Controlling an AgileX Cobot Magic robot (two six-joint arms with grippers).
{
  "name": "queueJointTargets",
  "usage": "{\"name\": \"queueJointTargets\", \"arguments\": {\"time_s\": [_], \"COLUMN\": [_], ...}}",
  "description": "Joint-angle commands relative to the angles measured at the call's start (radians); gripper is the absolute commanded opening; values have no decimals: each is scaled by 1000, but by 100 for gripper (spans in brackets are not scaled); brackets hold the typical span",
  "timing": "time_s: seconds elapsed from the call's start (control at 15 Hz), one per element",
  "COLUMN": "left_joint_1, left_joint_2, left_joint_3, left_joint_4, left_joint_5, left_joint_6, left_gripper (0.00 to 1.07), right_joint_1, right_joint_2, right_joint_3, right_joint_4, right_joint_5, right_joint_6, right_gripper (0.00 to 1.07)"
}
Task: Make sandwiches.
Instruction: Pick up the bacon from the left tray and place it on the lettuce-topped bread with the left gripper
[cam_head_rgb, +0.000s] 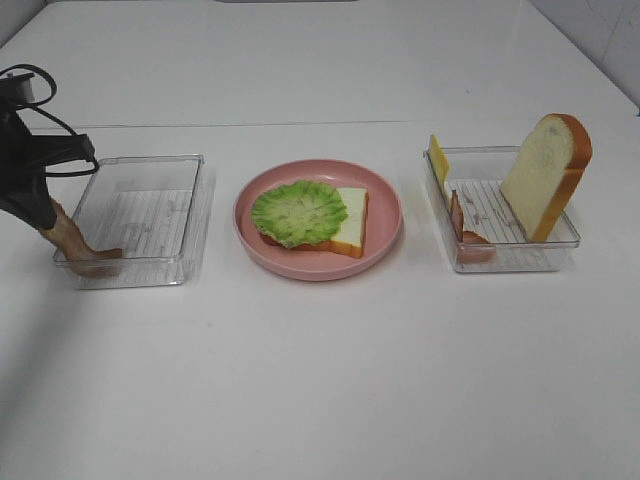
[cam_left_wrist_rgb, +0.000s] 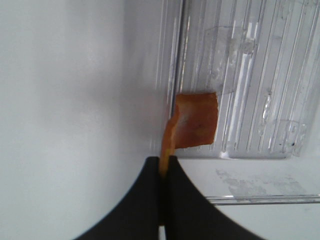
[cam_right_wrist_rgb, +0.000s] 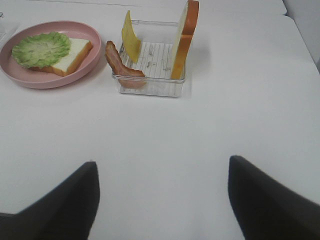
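On the pink plate (cam_head_rgb: 320, 270) lies a white bread slice (cam_head_rgb: 353, 215) with a green lettuce leaf (cam_head_rgb: 298, 212) on top. My left gripper (cam_head_rgb: 45, 215) is shut on a brown-red bacon strip (cam_head_rgb: 75, 240); the strip's lower end hangs at the front left corner of the left clear tray (cam_head_rgb: 150, 160). The left wrist view shows the black fingers (cam_left_wrist_rgb: 145, 200) pinching the bacon (cam_left_wrist_rgb: 192, 122) over the tray's ribbed floor. My right gripper (cam_right_wrist_rgb: 162, 200) is open and empty above bare table, well short of the right tray (cam_right_wrist_rgb: 150, 87).
The right tray (cam_head_rgb: 510, 262) holds an upright bread slice (cam_head_rgb: 545, 175), a yellow cheese square (cam_head_rgb: 438, 158) leaning on its far left wall, and another bacon strip (cam_head_rgb: 458, 215) at its left side. White table lies all around.
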Motion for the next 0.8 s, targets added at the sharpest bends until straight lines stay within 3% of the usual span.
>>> {"name": "queueJointTargets", "arguments": {"time_s": [0.07,0.2,0.47,0.6,0.73,0.8], "left_joint_1": [-3,-3,-3,-3,-3,-5], "left_joint_2": [0,-22,-60,-69,-69,-69], "left_joint_3": [6,-7,-58,-89,-100,-100], "left_joint_4": [-25,-104,-207,-302,-447,-562], "left_joint_5": [-15,-18,-13,-7,-11,-13], "left_joint_6": [2,59,113,154,230,298], "left_gripper": [0,0,0,0,0,0], "right_joint_1": [-6,-6,-6,-6,-6,-6], "right_joint_2": [-12,-12,-12,-12,-12,-12], "right_joint_3": [3,3,3,3,3,3], "right_joint_4": [-1,-1,-1,-1,-1,-1], "right_joint_5": [-10,-10,-10,-10,-10,-10], "right_joint_6": [-4,-4,-4,-4,-4,-4], "right_gripper": [69,69,69,69,69,69]}}
